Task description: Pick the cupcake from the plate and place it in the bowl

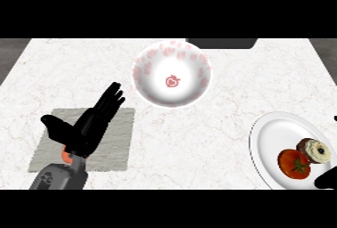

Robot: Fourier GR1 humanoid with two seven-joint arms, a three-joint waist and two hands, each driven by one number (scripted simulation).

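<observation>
Cupcake (315,150) sits on plate (269,139) at right, just beside a tomato (293,163); bowl (172,73) well apart, up-centre. Left hand (82,130) over a grey mat (120,151), fingers straight and spread, holding nothing. Right hand (326,180) barely shows by the plate's lower edge; open or closed, cannot tell.

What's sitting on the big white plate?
A cupcake and a red tomato sit side by side on the plate. The right hand covers the plate's near edge, hiding anything there.
</observation>
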